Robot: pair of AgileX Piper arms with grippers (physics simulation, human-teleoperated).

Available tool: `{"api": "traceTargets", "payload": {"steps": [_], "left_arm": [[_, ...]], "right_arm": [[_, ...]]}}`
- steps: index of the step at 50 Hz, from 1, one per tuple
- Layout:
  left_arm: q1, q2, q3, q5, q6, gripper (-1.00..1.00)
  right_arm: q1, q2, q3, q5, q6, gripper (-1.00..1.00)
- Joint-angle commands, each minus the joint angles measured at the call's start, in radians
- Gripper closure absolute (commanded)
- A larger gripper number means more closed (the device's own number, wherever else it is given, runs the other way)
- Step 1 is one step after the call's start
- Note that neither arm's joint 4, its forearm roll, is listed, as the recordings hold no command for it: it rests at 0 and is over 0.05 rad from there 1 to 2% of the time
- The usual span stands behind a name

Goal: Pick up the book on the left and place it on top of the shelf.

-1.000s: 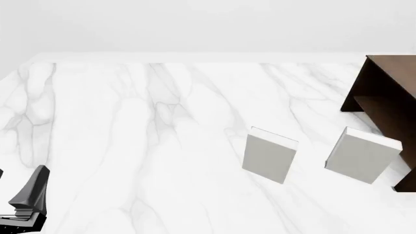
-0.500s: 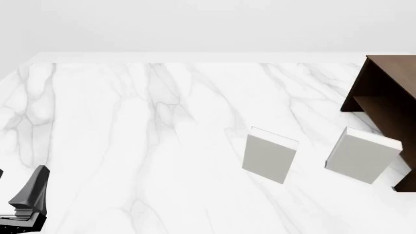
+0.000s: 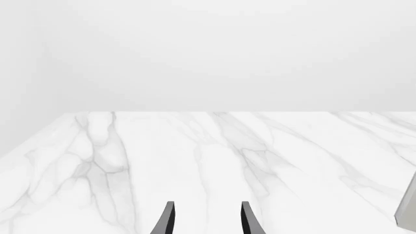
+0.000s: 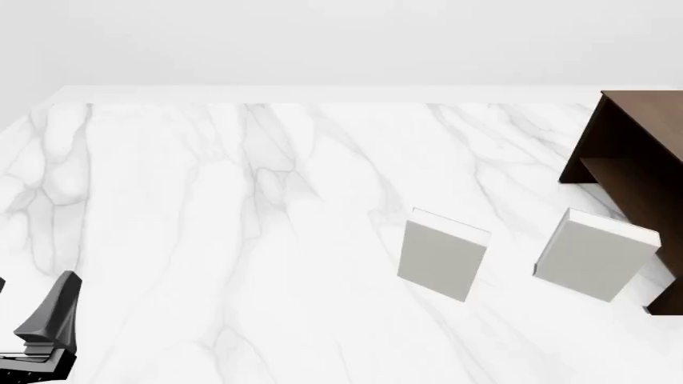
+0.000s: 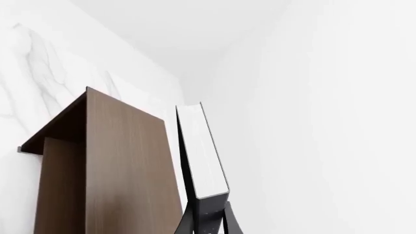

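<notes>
Charcoal-black along its cover edge, with pale page edges facing the camera, the book (image 5: 201,151) appears only in the right wrist view, where the right gripper (image 5: 208,222) is clamped on its near end, the dark fingers pressed against both covers. The book stands out from the gripper over the shelf (image 5: 110,170), close to its brown wooden top panel; whether the two touch cannot be told. The front view shows neither the book nor the right gripper, only part of the shelf (image 4: 641,160) at the table's far right. Two light grey books stand upright on the white marble table (image 4: 213,240): one grey book (image 4: 443,254) near the middle, the other grey book (image 4: 593,254) just beside the shelf. The left gripper (image 3: 206,219) sits low at the near left corner of the table, its fingers apart with nothing between them.
</notes>
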Motion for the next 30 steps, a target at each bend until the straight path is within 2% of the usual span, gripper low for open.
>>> {"api": "traceTargets", "payload": {"steps": [1, 30], "left_arm": [[0.000, 0.000, 0.000, 0.000, 0.000, -1.00], [0.000, 0.000, 0.000, 0.000, 0.000, -1.00]], "right_arm": [[-0.009, 0.065, -0.032, -0.053, -0.001, 1.00], [-0.024, 0.199, -0.092, -0.107, -0.029, 1.00]]}}
